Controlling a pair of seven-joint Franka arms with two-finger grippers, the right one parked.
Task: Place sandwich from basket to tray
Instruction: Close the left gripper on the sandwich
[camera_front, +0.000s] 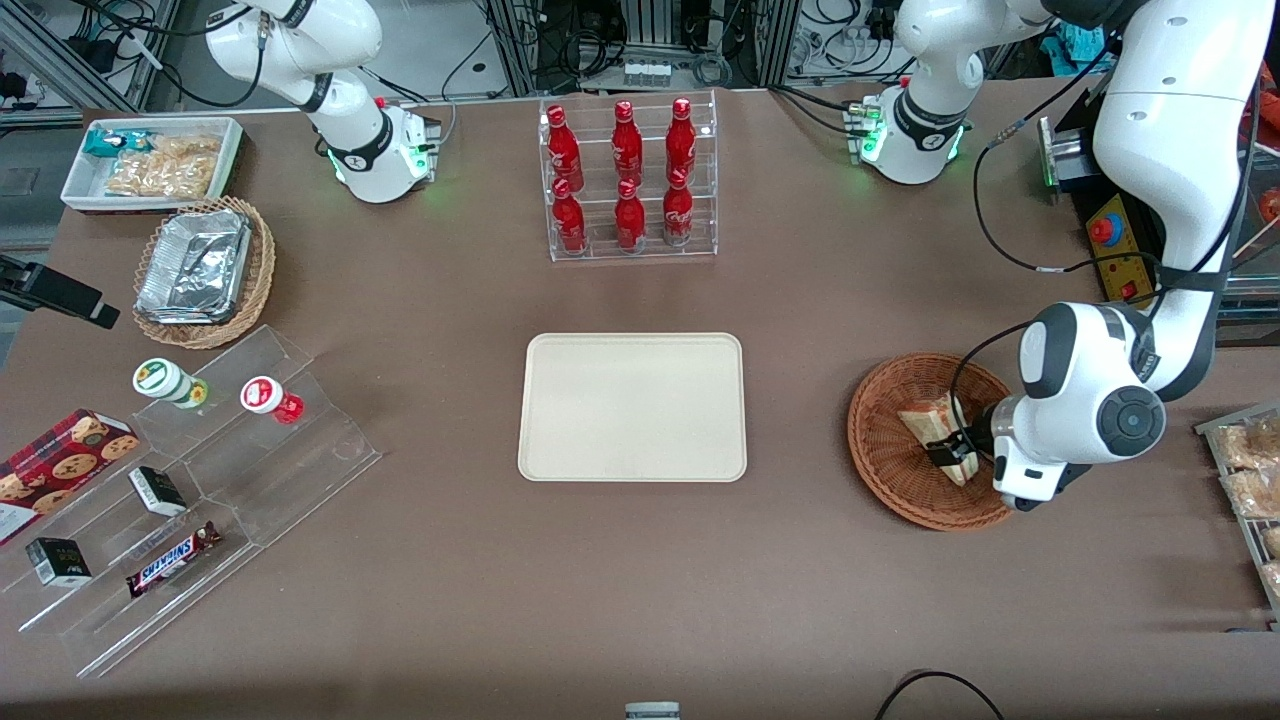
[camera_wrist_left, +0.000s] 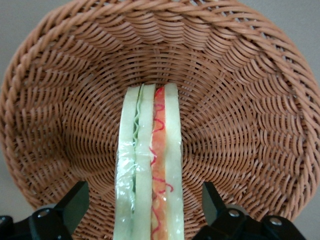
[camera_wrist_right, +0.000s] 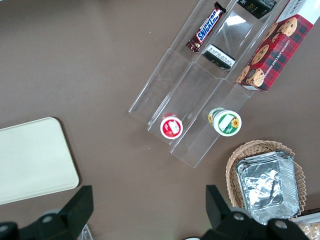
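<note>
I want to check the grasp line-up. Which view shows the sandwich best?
The left wrist view: the sandwich stands on edge in the basket, its layers clear, between the open gripper fingers. The front view shows only a small pale wedge partly covered by the gripper. The right wrist view does not show it.

The gripper (camera_front: 952, 452) hides part of the sandwich (camera_front: 925, 418) (near end).

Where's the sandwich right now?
The sandwich lies in the basket toward the working arm's end of the table, beside the tray, with the open gripper straddling it.
</note>
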